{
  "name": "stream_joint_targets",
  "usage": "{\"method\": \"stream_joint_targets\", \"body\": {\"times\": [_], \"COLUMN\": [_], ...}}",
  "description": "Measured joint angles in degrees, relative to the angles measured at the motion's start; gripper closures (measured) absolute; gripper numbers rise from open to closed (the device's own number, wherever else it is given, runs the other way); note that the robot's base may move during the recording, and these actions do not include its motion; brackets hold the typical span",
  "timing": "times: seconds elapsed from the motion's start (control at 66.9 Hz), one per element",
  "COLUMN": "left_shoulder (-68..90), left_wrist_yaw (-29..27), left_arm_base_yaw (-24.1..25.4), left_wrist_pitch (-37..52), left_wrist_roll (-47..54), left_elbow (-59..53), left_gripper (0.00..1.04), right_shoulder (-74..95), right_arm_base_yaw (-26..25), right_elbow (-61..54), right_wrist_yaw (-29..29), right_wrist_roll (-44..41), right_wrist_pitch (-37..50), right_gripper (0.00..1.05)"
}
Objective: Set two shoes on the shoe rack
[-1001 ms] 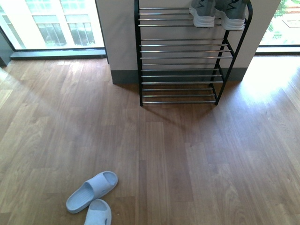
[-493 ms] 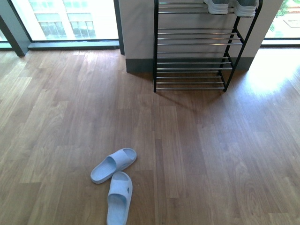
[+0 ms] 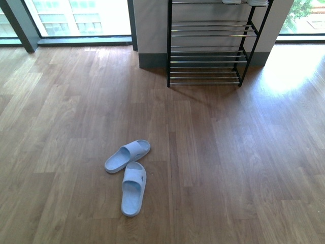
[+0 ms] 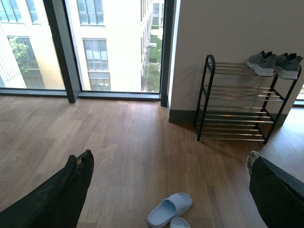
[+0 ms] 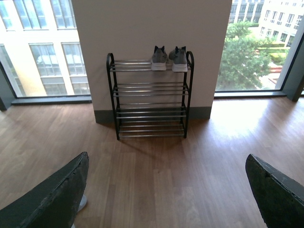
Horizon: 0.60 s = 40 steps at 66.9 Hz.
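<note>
Two pale blue slides lie on the wood floor in the front view, one (image 3: pixel 127 156) angled and the other (image 3: pixel 134 188) just nearer, almost touching it. The shoe rack (image 3: pixel 205 33) stands against the far wall, and the white soles of the grey sneakers (image 3: pixel 238 1) show at its top edge. In the left wrist view my left gripper (image 4: pixel 168 159) is open and empty, high above a slide (image 4: pixel 169 209); rack (image 4: pixel 237 89) and sneakers (image 4: pixel 274 64) lie beyond. My right gripper (image 5: pixel 167 160) is open and empty, facing the rack (image 5: pixel 151 88) with the sneakers (image 5: pixel 169 58) on top.
Wide wood floor (image 3: pixel 228 152) stretches between the slides and the rack. Floor-to-ceiling windows (image 3: pixel 76 18) flank a grey wall section (image 5: pixel 142 28) behind the rack. A dark window post (image 4: pixel 59 47) stands at the far left.
In the front view the slides have shifted up and toward the middle of the picture, both now fully seen. The rack has slid upward, its top shelf nearly out of frame.
</note>
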Motion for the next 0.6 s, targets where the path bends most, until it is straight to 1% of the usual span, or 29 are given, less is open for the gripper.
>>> {"method": "stream_joint_targets", "body": {"times": [0.598], "left_shoulder": [0.02], "left_wrist_yaw": [0.02], "left_arm_base_yaw": [0.0], "left_wrist_pitch": [0.0], "left_wrist_roll": [0.0], "left_elbow": [0.0], "left_gripper": [0.09], "right_shoulder": [-0.02], "right_arm_base_yaw": [0.0], "right_elbow": [0.0], "right_wrist_yaw": [0.0], "right_wrist_roll": [-0.02], "right_wrist_pitch": [0.0], "right_gripper": [0.09]}}
